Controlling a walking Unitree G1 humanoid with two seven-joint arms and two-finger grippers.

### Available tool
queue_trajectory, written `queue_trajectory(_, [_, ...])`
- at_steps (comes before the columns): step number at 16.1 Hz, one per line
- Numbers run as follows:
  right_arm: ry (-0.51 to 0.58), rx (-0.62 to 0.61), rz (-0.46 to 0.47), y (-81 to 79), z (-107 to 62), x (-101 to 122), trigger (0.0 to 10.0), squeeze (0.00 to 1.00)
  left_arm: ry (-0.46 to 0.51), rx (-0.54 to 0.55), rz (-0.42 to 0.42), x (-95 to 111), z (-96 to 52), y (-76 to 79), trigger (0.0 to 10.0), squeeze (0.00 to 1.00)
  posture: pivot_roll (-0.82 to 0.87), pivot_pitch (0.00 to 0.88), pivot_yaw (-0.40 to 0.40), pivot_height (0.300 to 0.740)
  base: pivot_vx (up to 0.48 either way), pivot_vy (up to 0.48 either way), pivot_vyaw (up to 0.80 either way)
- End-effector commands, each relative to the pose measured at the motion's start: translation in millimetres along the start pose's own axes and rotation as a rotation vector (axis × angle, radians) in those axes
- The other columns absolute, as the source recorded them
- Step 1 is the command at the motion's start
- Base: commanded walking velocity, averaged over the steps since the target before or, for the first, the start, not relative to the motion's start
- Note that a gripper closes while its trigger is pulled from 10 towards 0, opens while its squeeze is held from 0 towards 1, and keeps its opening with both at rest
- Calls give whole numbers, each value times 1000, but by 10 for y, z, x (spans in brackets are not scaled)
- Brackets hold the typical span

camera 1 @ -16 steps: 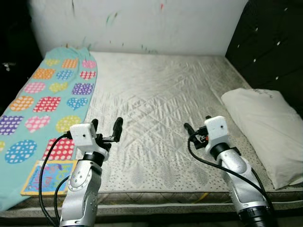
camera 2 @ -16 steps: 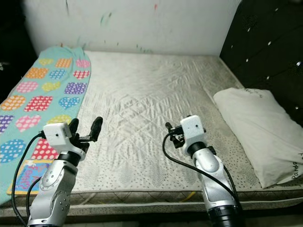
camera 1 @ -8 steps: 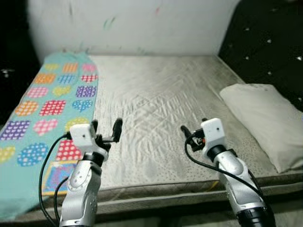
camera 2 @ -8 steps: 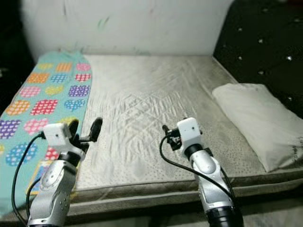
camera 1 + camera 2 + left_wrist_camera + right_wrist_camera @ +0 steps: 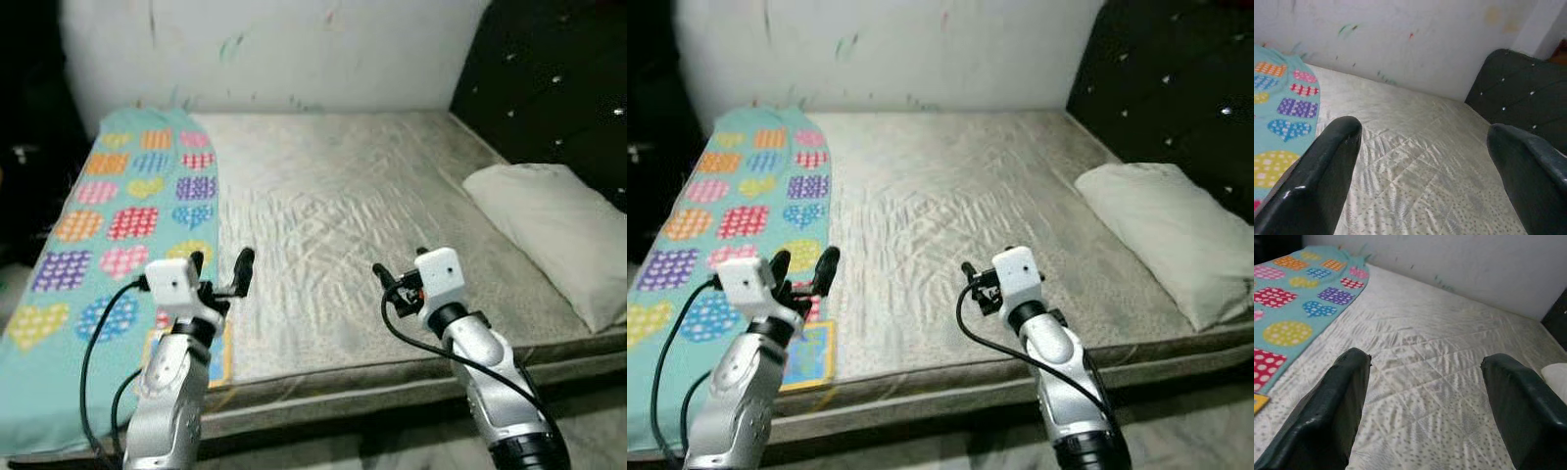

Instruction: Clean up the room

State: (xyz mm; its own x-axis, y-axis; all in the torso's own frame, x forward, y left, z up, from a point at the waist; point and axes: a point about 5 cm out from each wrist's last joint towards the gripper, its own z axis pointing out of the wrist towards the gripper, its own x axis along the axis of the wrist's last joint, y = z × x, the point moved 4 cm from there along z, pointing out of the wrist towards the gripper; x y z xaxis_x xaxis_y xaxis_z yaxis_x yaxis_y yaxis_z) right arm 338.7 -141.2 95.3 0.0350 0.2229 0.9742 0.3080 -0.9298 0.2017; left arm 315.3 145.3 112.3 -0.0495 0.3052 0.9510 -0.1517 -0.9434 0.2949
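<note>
Seen from farther back than 1 second ago: more of the near edge of the mattress (image 5: 333, 196) in frame, with floor below it, and the whole scene slid toward the right. A camera shift from stepping back or turning, not a move of anything on the bed.

Leftmost on the mattress, the teal blanket (image 5: 108, 225) with coloured hearts and dots, draped along that side and now hanging visibly over the near corner. At its near end, the small picture book (image 5: 808, 354), flat and close to the mattress edge, nearer the middle of the frame than before.

Just in front of the mattress edge, beside the book, the left pincer (image 5: 220, 269), raised, fingers spread, pinching nothing. Further along the same edge, the right pincer (image 5: 1425, 396), likewise spread and empty, aimed across the bare quilted middle of the mattress.

At the far right of the mattress, against the dark padded headboard (image 5: 549, 88), the white pillow (image 5: 554, 235), lying loose and askew.

Judged from this: no tidying begun yet, only repositioning; blanket, book and pillow all untouched.
</note>
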Motion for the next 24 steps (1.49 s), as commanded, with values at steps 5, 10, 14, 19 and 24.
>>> queue_trajectory(5, [22, 22, -6, -46, 28, 67, 10000, 0, 30, -35, 8, 66, -32, 2, 10000, 0, -116, 0, -57, 740, 0, 90, 0])
queue_trajectory(10, [23, 27, -8, -53, 25, 67, 10000, 0, 29, -46, 7, 61, -40, 16, 10000, 0, -114, 0, -59, 740, 322, 0, 0])
queue_trajectory(14, [24, 32, -12, -58, 30, 70, 10000, 0, 27, -47, 9, 57, -42, 17, 10000, 0, -113, 0, -61, 740, 354, 0, 0])
queue_trajectory(19, [21, 29, -11, -63, 37, 62, 10000, 0, 23, -47, 8, 56, -38, 9, 10000, 0, -112, 0, -56, 740, 336, 0, 0])
queue_trajectory(24, [16, 21, -12, -47, 25, 40, 10000, 0, 9, -46, 4, 34, -25, 8, 10000, 0, -115, 0, -56, 740, 0, 0, 0])
